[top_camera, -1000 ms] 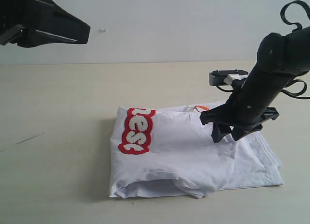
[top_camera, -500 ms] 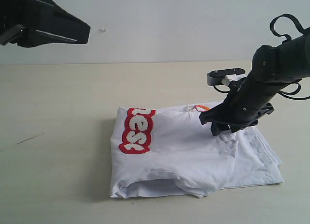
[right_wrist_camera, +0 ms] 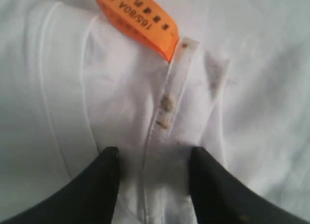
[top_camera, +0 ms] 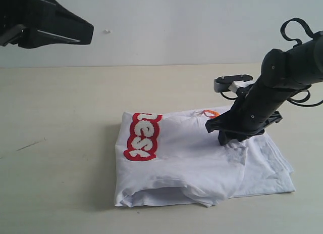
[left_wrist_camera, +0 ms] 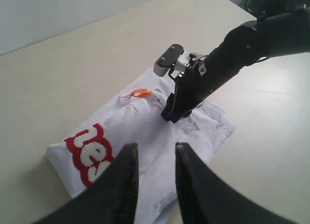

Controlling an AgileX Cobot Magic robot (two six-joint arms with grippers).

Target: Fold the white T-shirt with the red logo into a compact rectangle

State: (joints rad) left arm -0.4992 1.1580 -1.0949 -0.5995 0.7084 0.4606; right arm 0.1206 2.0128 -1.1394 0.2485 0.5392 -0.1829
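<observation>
Right gripper: down on ribbed collar beside orange neck tag, fingers narrowly astride it, pinch unconfirmed, likely to carry the neck edge over | white T-shirt: part-folded at middle of bench, red logo uppermost toward left edge | left gripper: narrow gap, empty, parked high, clear of fold.

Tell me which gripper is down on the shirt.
The right gripper: its jaws press into the white T-shirt beside the orange neck tag. The left gripper hangs well above the cloth, holding nothing.
</observation>
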